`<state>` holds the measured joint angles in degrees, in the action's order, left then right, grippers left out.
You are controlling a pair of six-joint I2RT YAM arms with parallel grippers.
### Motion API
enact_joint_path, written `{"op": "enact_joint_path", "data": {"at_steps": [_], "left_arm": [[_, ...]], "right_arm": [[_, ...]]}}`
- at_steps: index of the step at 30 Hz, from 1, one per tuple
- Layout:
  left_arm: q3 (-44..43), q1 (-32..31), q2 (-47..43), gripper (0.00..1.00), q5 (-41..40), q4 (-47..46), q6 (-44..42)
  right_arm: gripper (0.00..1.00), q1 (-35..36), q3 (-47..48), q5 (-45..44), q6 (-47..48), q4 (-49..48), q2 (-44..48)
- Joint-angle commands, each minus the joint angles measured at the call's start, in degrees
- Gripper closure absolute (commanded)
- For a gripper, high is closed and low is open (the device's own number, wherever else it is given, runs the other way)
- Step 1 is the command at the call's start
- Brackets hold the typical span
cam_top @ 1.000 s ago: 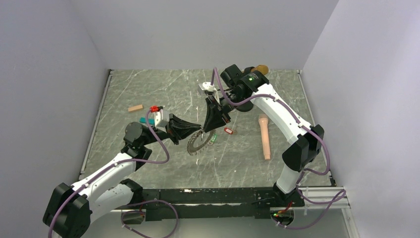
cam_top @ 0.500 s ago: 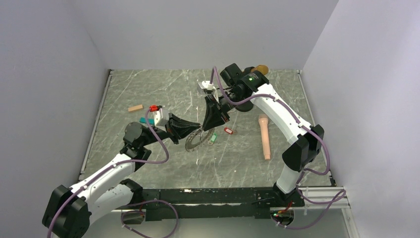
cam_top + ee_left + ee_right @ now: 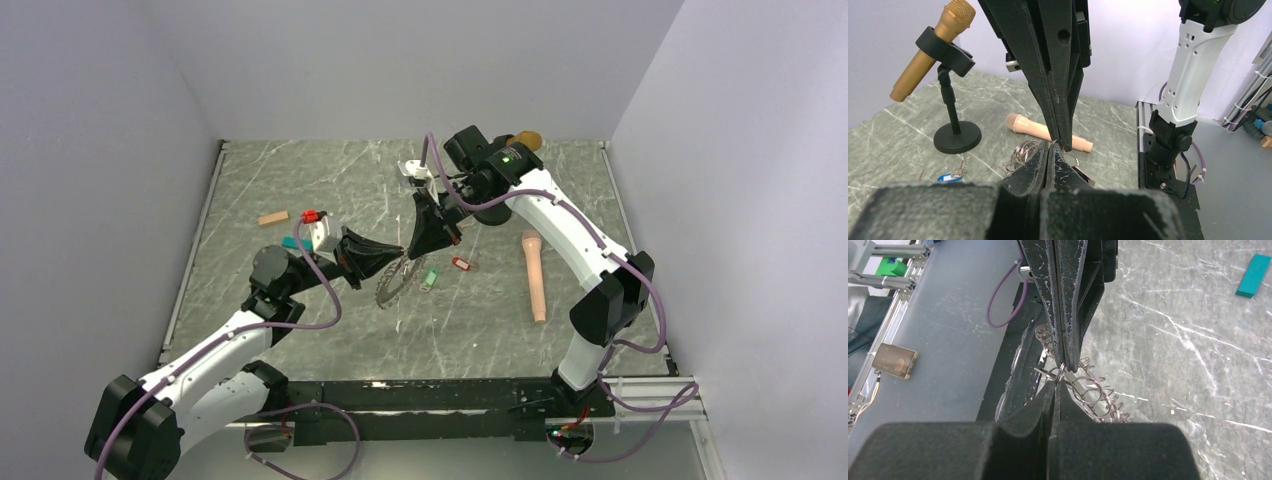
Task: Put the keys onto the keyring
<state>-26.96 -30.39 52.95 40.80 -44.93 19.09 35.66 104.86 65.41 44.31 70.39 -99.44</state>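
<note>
Grey-green stone tabletop (image 3: 300, 180), streaked all over with thin white veins. Dark brownish-grey metal keyring (image 3: 393, 285) with a jagged rim, glinting silver in the right wrist view. Small metal key with a green plastic tag (image 3: 430, 279); another key with a red tag (image 3: 461, 264); a third key with a blue tag (image 3: 950, 176). Metallic gold microphone (image 3: 930, 50) on a black round-based stand (image 3: 957, 136). Pale peach-pink handheld microphone (image 3: 536, 275). Flat teal block (image 3: 1253, 275); tan wooden block (image 3: 273, 217). White-shelled robot arms (image 3: 565, 225) with black joints, purple cables (image 3: 990, 300), one green indicator light (image 3: 506, 156).
</note>
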Motion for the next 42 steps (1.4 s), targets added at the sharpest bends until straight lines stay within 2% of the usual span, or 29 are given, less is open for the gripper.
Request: {"op": "enact_joint_path", "data": {"at_steps": [1, 10, 15, 18, 20, 25, 30, 36, 42], "left_arm": [[-1.2, 0.2, -1.4, 1.00, -1.2, -1.4, -1.1], [-3.1, 0.3, -1.7, 1.00, 0.3, 2.4, -2.7], [-6.0, 0.3, -2.2, 0.87, 3.3, 9.7, -6.2], [-8.9, 0.3, -2.9, 0.75, 4.7, 17.4, -10.9], [-11.5, 0.2, -3.3, 0.72, 5.2, 23.7, -14.7], [-17.5, 0.2, -3.3, 0.78, 5.7, 37.4, -23.9], [-20.4, 0.3, -3.7, 0.70, 5.5, 44.5, -30.9], [-26.0, 0.2, -3.6, 0.65, 6.3, 59.4, -46.0], [-28.9, -0.7, -2.8, 0.64, 5.4, 64.1, -53.8]], "right_arm": [[1.00, 0.1, 0.3, 0.8, -1.5, -2.0, -0.3], [1.00, 0.0, -0.2, 0.3, -1.7, -2.3, -0.1], [1.00, 0.2, -0.5, 0.3, -1.0, -1.9, 0.0], [1.00, 0.4, -0.6, 0.2, -0.3, -1.5, 0.1], [1.00, 0.7, -0.7, -0.1, -0.1, -1.2, 0.0], [1.00, 1.3, -0.2, -0.1, 0.2, -0.6, -0.5], [1.00, 1.4, -0.1, -0.3, 0.2, -0.4, -0.8], [1.00, 1.6, 0.0, -0.3, 0.7, 0.0, -1.0], [1.00, 1.8, 0.5, -0.1, 1.2, 0.6, -1.5]]}}
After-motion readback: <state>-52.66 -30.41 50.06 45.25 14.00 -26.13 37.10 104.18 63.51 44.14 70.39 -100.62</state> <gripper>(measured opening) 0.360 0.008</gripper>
